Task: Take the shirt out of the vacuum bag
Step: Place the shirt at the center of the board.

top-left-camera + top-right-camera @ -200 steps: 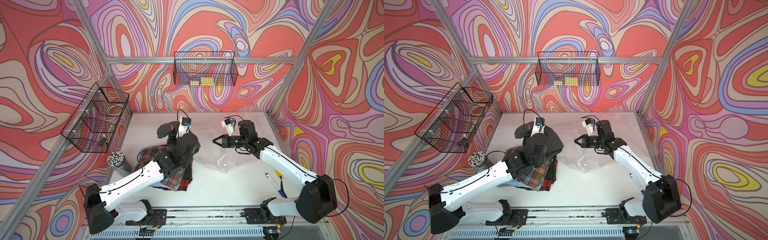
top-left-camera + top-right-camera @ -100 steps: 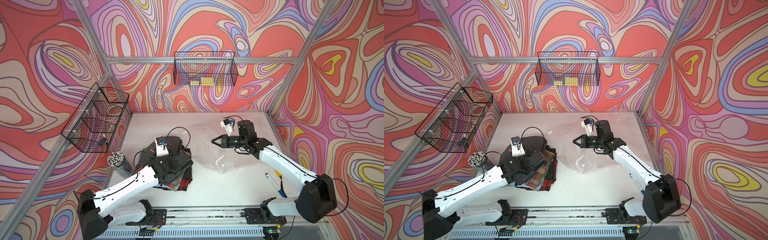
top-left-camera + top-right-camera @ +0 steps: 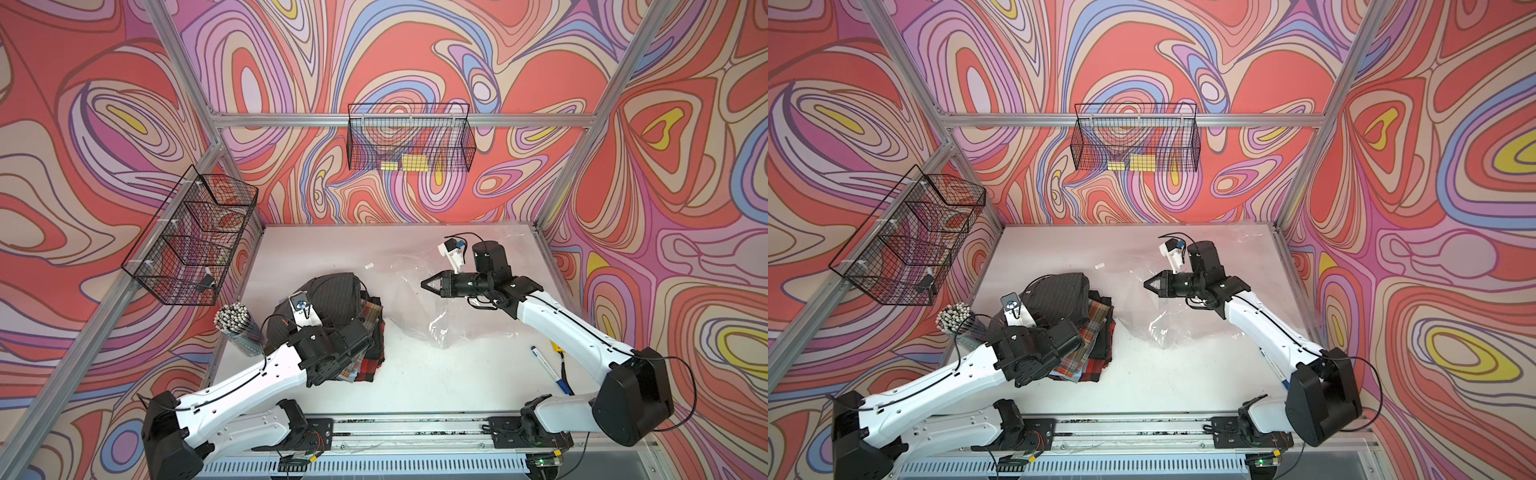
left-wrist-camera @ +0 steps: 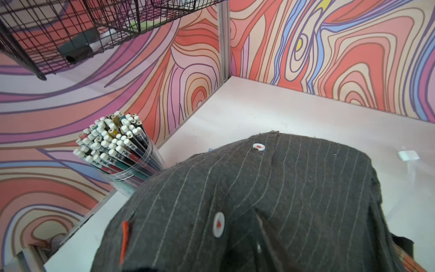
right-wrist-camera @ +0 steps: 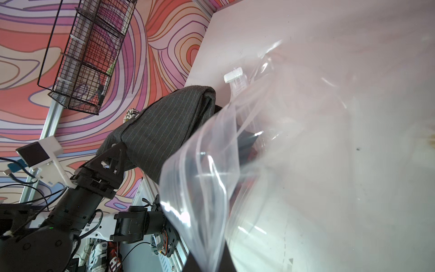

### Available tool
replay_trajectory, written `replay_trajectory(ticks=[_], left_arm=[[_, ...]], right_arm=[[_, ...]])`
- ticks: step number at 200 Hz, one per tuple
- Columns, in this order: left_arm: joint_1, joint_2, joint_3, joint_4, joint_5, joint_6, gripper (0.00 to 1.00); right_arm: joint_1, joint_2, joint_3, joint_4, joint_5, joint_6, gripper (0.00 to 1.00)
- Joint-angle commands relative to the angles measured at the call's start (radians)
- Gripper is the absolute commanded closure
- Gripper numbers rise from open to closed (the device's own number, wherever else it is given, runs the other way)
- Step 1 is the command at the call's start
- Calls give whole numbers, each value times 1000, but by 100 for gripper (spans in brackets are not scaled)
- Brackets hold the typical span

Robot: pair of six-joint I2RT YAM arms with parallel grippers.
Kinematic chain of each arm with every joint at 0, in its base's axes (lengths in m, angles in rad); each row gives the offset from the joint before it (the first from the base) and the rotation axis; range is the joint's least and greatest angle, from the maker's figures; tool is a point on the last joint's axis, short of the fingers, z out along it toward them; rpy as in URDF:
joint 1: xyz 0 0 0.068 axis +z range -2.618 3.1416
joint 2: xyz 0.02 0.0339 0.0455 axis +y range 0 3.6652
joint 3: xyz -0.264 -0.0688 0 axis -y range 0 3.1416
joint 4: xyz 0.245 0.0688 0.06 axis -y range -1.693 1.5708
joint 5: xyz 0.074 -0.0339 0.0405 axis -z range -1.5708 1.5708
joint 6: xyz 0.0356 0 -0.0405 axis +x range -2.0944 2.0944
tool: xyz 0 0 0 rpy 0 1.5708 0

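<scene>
The shirt [image 3: 332,293], dark grey with pinstripes and white buttons, lies in a heap on a stack of folded plaid cloths [image 3: 371,322] at the table's left. It is outside the vacuum bag [image 3: 440,328]. My left gripper [image 5: 124,148] is at the shirt's near edge, open. One of its fingers [image 4: 266,235] rests on the cloth and the shirt [image 4: 294,188] covers the other. My right gripper [image 3: 428,285] is above the table's middle, shut on the clear crinkly bag [image 5: 211,176], which hangs down from it to the table.
A clear cup of pencils [image 3: 237,328] stands at the left edge beside the shirt. A blue pen [image 3: 549,370] lies at the front right. Wire baskets hang on the left wall [image 3: 195,237] and back wall [image 3: 409,141]. A small white piece [image 3: 369,266] lies behind the shirt.
My left arm has come down and toward the front left, bringing the shirt from the air onto the plaid stack. Its jaws have parted. The right gripper has kept hold of the bag, almost still.
</scene>
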Motion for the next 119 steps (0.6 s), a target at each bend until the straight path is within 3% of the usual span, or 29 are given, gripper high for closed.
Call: replay_trajectory(ticks=[1, 8, 15, 58, 83, 86, 89, 119], left_arm=[[-1, -55, -53, 204, 79, 159, 33], [-1, -66, -63, 222, 95, 168, 31], [-1, -71, -70, 240, 108, 181, 22], [-20, -16, -3, 246, 165, 211, 18], [-72, 15, 92, 154, 126, 155, 16], [-75, 18, 102, 141, 125, 145, 4], [-77, 20, 111, 130, 126, 137, 1], [-96, 8, 141, 58, 153, 50, 1]], right_arm=[[10, 4, 14, 16, 1, 4, 100], [10, 3, 13, 17, 1, 4, 100], [11, 4, 12, 18, 2, 5, 100], [15, 7, 13, 19, 3, 6, 100], [16, 4, 15, 13, 3, 5, 100], [16, 3, 15, 12, 4, 5, 100], [16, 3, 13, 11, 6, 3, 100], [17, 4, 6, 9, 13, -2, 100]])
